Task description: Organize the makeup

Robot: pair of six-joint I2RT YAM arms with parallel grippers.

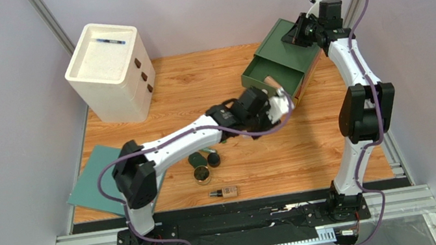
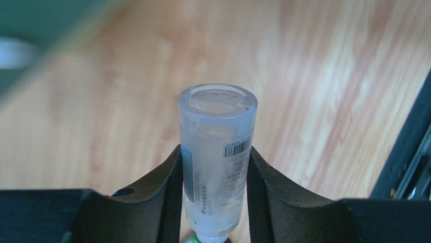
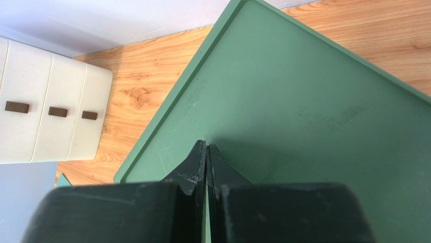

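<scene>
My left gripper [image 1: 277, 108] is shut on a clear bottle [image 2: 216, 147] with a barcode label, and holds it above the wood just in front of the open green drawer [image 1: 269, 75]. A pinkish item [image 1: 271, 83] lies in the drawer. A dark green jar [image 1: 196, 160], a black round jar [image 1: 214, 160], a gold-rimmed compact [image 1: 202, 175] and a small beige bottle [image 1: 227, 192] lie on the table under and in front of the left arm. My right gripper [image 1: 293, 33] is shut and empty, its tips [image 3: 207, 145] on the top of the green box [image 3: 303, 111].
A white three-drawer unit [image 1: 110, 70] stands at the back left with a thin blue pen [image 1: 111, 42] on top; it also shows in the right wrist view [image 3: 50, 111]. A flat green mat [image 1: 93, 182] lies at the left edge, beside the left arm's base.
</scene>
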